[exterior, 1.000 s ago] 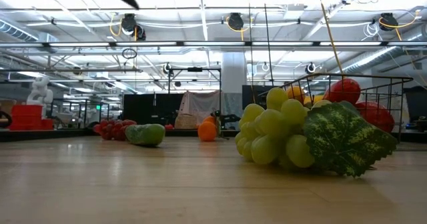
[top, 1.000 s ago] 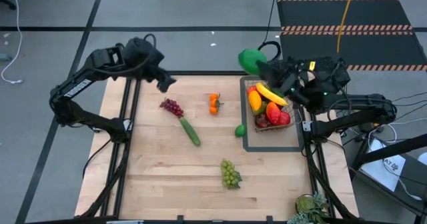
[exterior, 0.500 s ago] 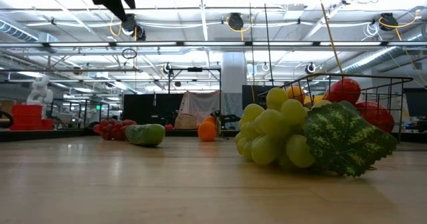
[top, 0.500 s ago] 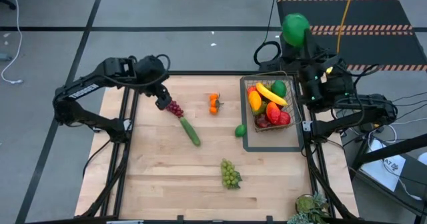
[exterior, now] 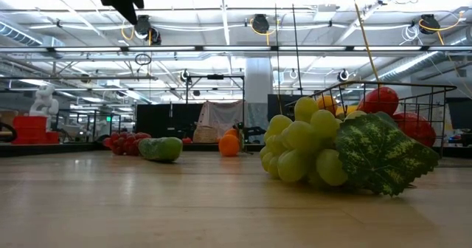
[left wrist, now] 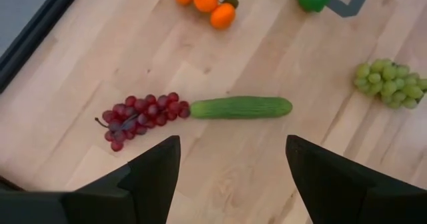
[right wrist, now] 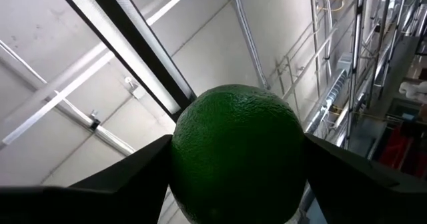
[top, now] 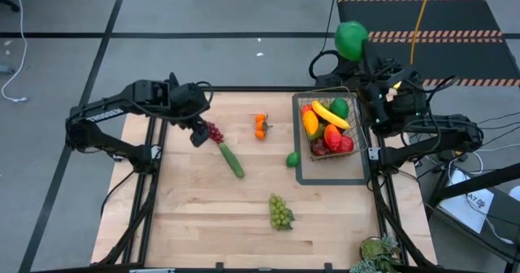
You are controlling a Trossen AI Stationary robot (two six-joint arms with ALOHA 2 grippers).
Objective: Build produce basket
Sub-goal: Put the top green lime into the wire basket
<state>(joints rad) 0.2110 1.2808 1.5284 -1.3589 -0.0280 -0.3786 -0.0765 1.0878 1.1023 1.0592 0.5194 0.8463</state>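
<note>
Green grapes [top: 280,212] were seen nearest on the bench [top: 244,224]; farther back, the left gripper [left wrist: 230,174], fingers parted and empty, hung over purple grapes [left wrist: 140,114] beside a cucumber [left wrist: 240,107]; beyond the filled basket [top: 327,131], a lime [right wrist: 237,154] was clamped by the right gripper [top: 357,45]

An overhead camera looks straight down on the whole wooden table [top: 195,224]. A second camera sits at tabletop height, facing level across the boards into the room, very near the green grapes [exterior: 306,148]. The left wrist camera looks down at the purple grapes [left wrist: 143,114] and cucumber [left wrist: 240,107], also seen from overhead at nine o'clock. The right wrist camera points up at the ceiling, close behind a lime [right wrist: 237,154].
</note>
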